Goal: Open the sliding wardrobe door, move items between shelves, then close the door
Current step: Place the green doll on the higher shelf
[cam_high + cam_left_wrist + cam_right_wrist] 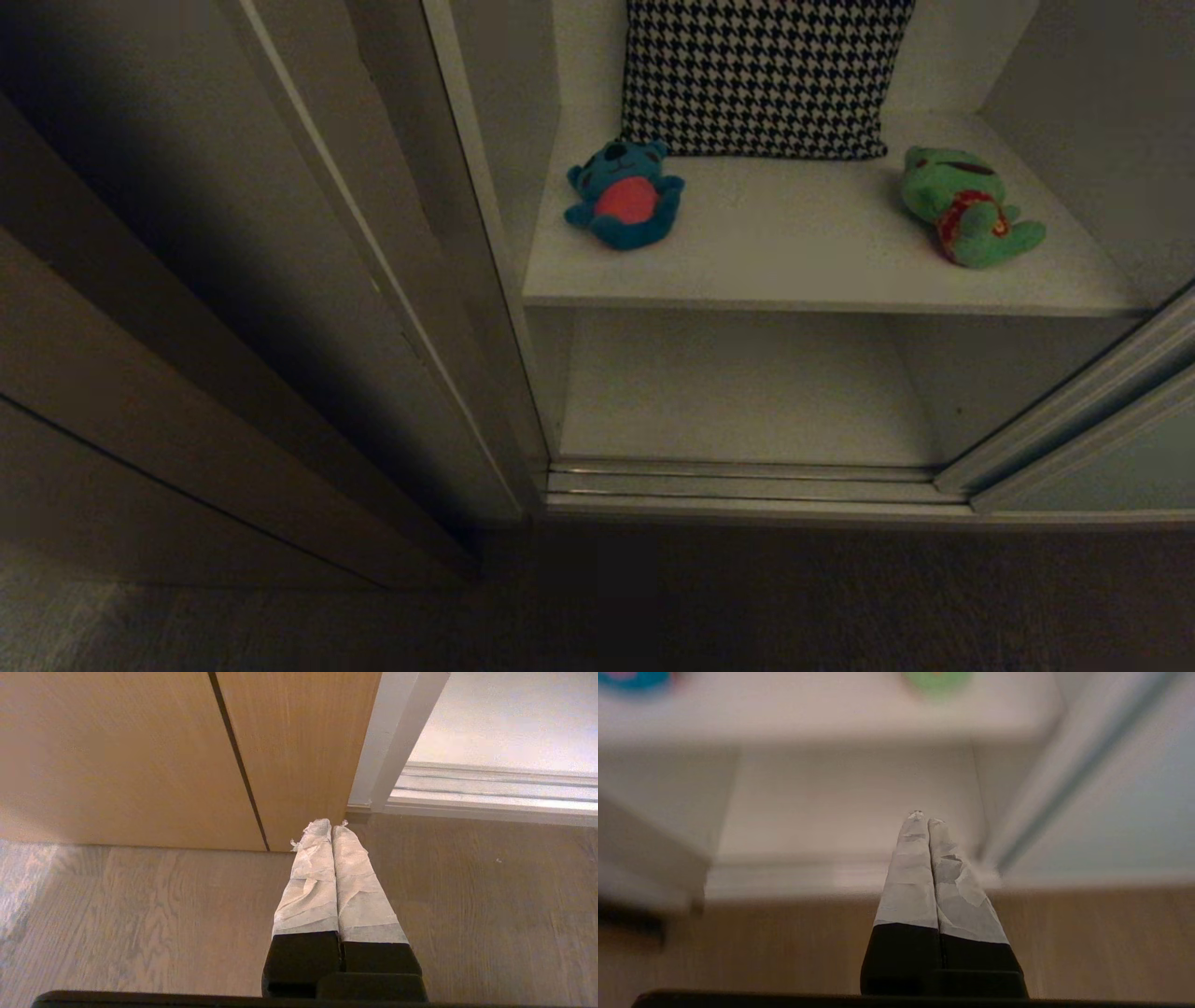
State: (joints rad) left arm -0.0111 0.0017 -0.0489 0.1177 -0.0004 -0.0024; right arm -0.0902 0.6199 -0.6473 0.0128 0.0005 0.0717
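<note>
The right hand, pressed closed and empty, points at the bare lower shelf, with the blue bear and green frog above it on the upper shelf, the sliding wardrobe door beside it, and the left hand likewise closed over the floor.

Sliding wardrobe door: pale grey-green panel with a light frame, stood slid aside at the right, leaving the wardrobe open.
Bear: teal-blue plush with a red belly, lay on its back near the left end of the upper shelf.
Frog: green plush with red trim, lay near the same shelf's right end, well apart from the bear.
Lower shelf: off-white board directly beneath.
</note>
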